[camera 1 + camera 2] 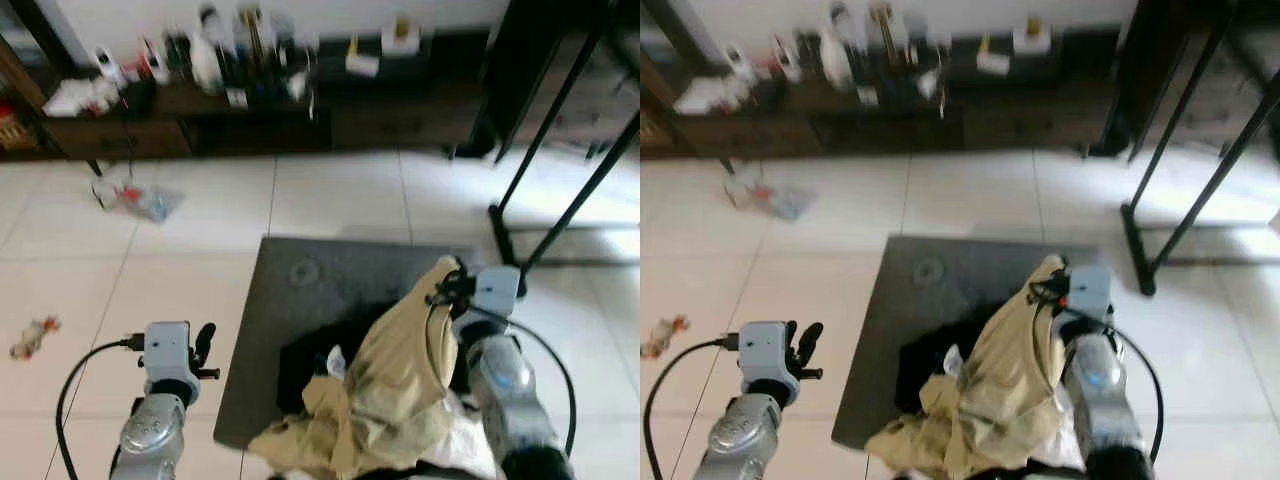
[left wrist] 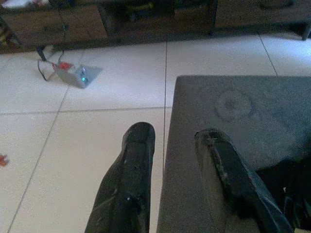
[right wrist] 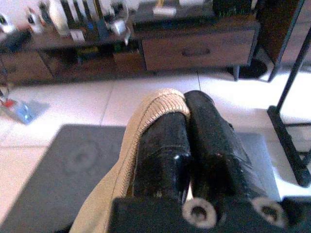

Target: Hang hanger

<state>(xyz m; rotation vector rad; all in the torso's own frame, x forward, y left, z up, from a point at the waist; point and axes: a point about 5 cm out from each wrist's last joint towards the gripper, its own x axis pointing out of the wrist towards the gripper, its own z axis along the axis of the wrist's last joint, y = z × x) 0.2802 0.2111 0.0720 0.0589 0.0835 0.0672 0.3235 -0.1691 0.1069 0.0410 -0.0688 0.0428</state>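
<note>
A tan garment (image 1: 400,370) hangs in a bunch from my right gripper (image 3: 187,104), over the near right part of a grey mat (image 1: 310,290). The right gripper's fingers are pressed together, with the garment's ribbed edge (image 3: 158,99) caught over one of them. I cannot make out a hanger among the cloth. A black garment (image 1: 305,360) lies on the mat under the tan one. My left gripper (image 2: 175,133) is open and holds nothing, raised above the floor by the mat's left edge. A black metal rack (image 1: 560,150) with slanted legs stands at the right.
A long low wooden cabinet (image 1: 250,115) crowded with bottles and small items runs along the back wall. On the white tiles lie a small box with a cable (image 1: 130,197) at the left and a scrap (image 1: 33,335) further left.
</note>
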